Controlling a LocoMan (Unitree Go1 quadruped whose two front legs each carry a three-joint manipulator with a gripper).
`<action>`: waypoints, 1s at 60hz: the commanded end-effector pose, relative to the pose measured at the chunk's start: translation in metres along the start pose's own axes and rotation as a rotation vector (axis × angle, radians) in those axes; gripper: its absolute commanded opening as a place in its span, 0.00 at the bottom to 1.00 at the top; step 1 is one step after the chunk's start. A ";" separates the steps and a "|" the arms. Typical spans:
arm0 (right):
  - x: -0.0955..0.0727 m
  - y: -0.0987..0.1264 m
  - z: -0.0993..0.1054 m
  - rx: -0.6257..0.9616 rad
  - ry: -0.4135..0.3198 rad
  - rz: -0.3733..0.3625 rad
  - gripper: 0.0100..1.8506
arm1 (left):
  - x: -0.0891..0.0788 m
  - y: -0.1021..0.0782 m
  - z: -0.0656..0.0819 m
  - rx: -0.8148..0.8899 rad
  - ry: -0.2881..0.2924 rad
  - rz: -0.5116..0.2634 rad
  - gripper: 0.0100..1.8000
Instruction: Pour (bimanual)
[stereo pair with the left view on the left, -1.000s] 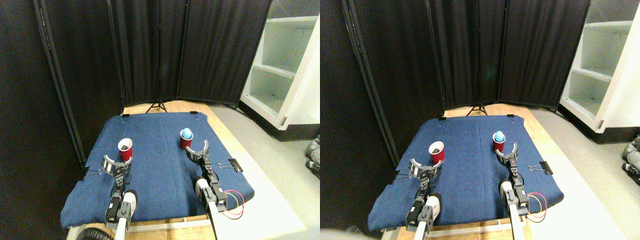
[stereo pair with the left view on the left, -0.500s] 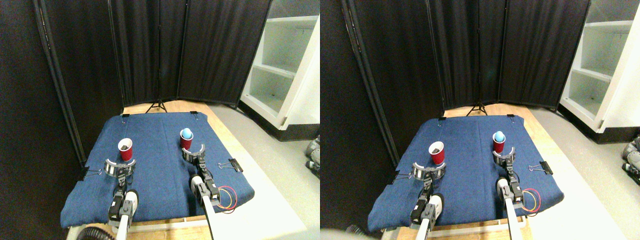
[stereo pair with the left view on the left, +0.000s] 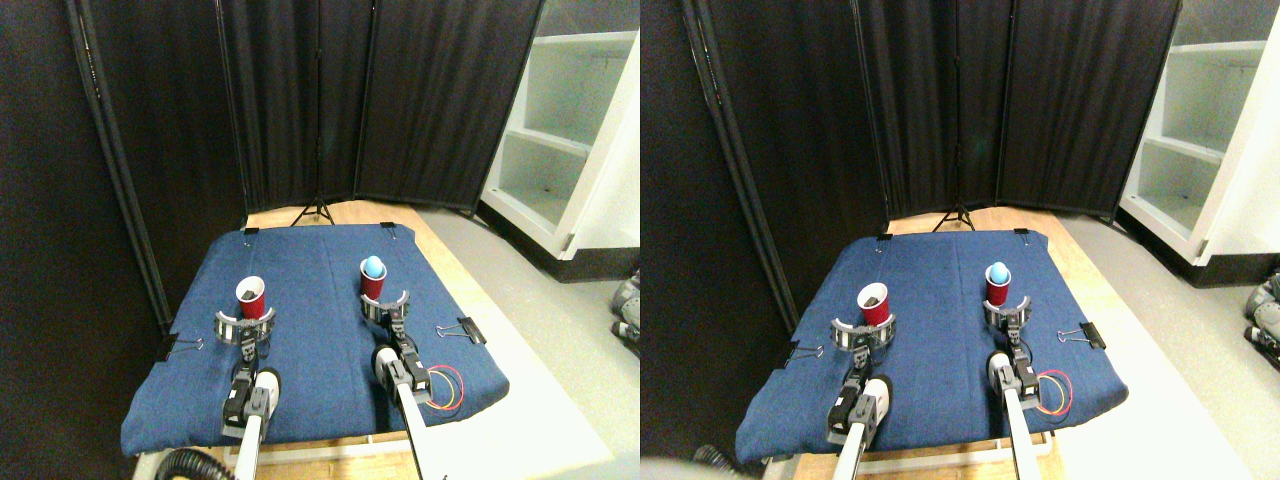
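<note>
A blue cloth (stereo pair with the left view on the left: 320, 300) covers a low wooden table, backed by black folding curtain panels (stereo pair with the left view on the left: 400, 100), with a tripod foot (stereo pair with the left view on the left: 318, 212) at the cloth's far edge and a white shelf unit (stereo pair with the left view on the left: 565, 130) to the right. Two red cups stand upright on the cloth, well apart. The left red cup (stereo pair with the left view on the left: 251, 298) has a white inner rim and something dark inside; the right red cup (stereo pair with the left view on the left: 372, 280) carries a light blue ball (stereo pair with the left view on the left: 372, 266) at its mouth. The left gripper (stereo pair with the left view on the left: 245, 327) has its curved jaws spread wide, arcing around the base of the left cup on the near side; whether they touch it cannot be told. The right gripper (stereo pair with the left view on the left: 385, 305) likewise stands with its jaws parted, cradling the foot of the right cup from the near side, contact unclear. A black binder clip (stereo pair with the left view on the left: 466, 330) holds the cloth at its right edge, and another clip (stereo pair with the left view on the left: 180, 345) sits at the left edge. Looped red and yellow wires (stereo pair with the left view on the left: 442, 385) lie beside the right manipulator.
</note>
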 end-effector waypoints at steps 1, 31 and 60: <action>0.002 0.010 -0.002 0.002 0.013 0.051 0.50 | 0.007 -0.002 -0.002 -0.022 -0.015 -0.033 0.63; 0.022 0.009 -0.001 0.002 0.022 0.066 0.54 | 0.027 0.004 -0.015 -0.056 -0.015 -0.008 0.66; 0.041 0.000 -0.007 0.022 0.021 -0.001 0.50 | 0.032 0.002 -0.019 -0.033 -0.039 -0.004 0.65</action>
